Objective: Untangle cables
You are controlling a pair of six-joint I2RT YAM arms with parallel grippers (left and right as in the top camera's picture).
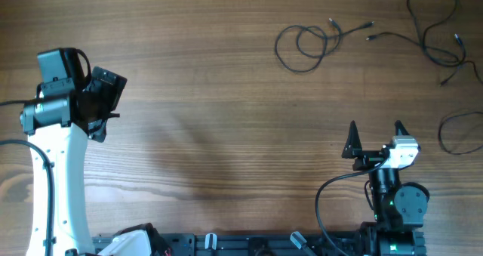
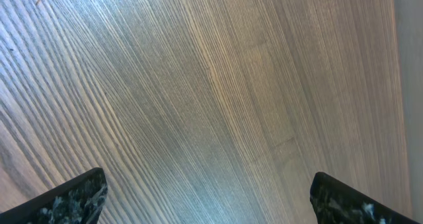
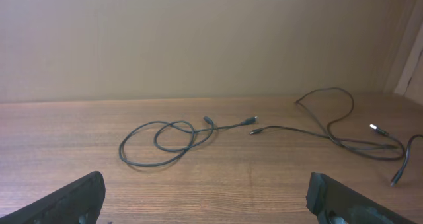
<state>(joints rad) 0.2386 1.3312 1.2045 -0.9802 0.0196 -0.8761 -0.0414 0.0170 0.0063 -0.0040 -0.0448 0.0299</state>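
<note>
Three thin black cables lie apart at the far right of the wooden table. One is curled into two overlapping loops (image 1: 303, 43) (image 3: 168, 143). A longer cable (image 1: 432, 35) (image 3: 344, 128) sprawls in the back right corner. At the right edge a third cable (image 1: 460, 131) (image 3: 406, 159) forms a loop. My right gripper (image 1: 375, 133) (image 3: 207, 179) stands open near the front edge, well short of the looped cable, with nothing between its fingers. My left gripper (image 1: 106, 97) (image 2: 208, 178) is open over bare wood at the far left, far from every cable.
The table's wood surface (image 1: 226, 120) spans the whole view. The arm bases and their thicker black leads (image 1: 324, 203) sit along the front edge. A beige wall (image 3: 198, 39) rises behind the table's far edge.
</note>
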